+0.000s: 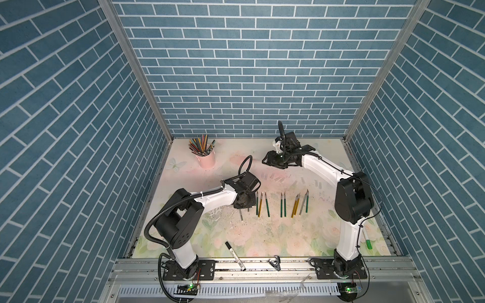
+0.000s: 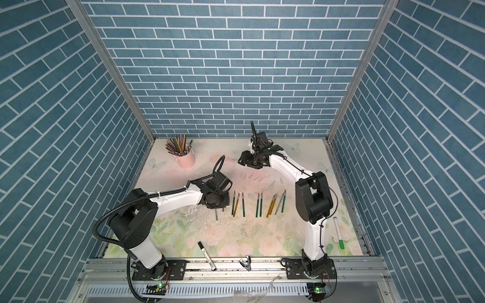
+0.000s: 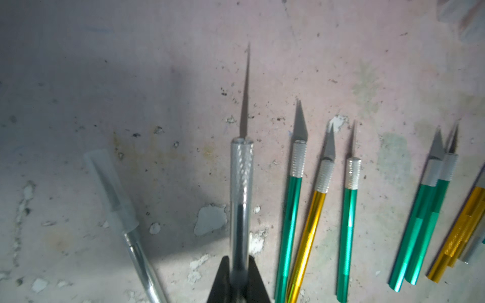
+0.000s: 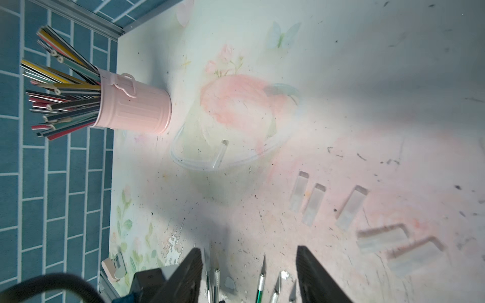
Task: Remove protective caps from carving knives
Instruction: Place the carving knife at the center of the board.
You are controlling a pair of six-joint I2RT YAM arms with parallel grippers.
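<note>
In the left wrist view my left gripper [image 3: 239, 259] is shut on a silver-grey carving knife [image 3: 242, 178] whose thin blade is bare. Beside it lies a silver knife with its translucent protective cap [image 3: 111, 189] still on. Several green and gold carving knives [image 1: 283, 204] lie in a row with bare blades, just right of my left gripper [image 1: 245, 204]. My right gripper [image 4: 249, 262] hangs open and empty over the back of the table [image 1: 265, 160]. Several loose caps [image 4: 313, 204] lie on the mat under it, and one more tube [image 4: 220, 153] lies apart.
A pink cup of coloured pencils [image 1: 206, 157] stands at the back left. A black-capped white marker [image 1: 235, 255] and a metal clip [image 1: 274, 262] lie at the front edge. A green-capped pen [image 1: 367, 240] lies beside the right arm's base.
</note>
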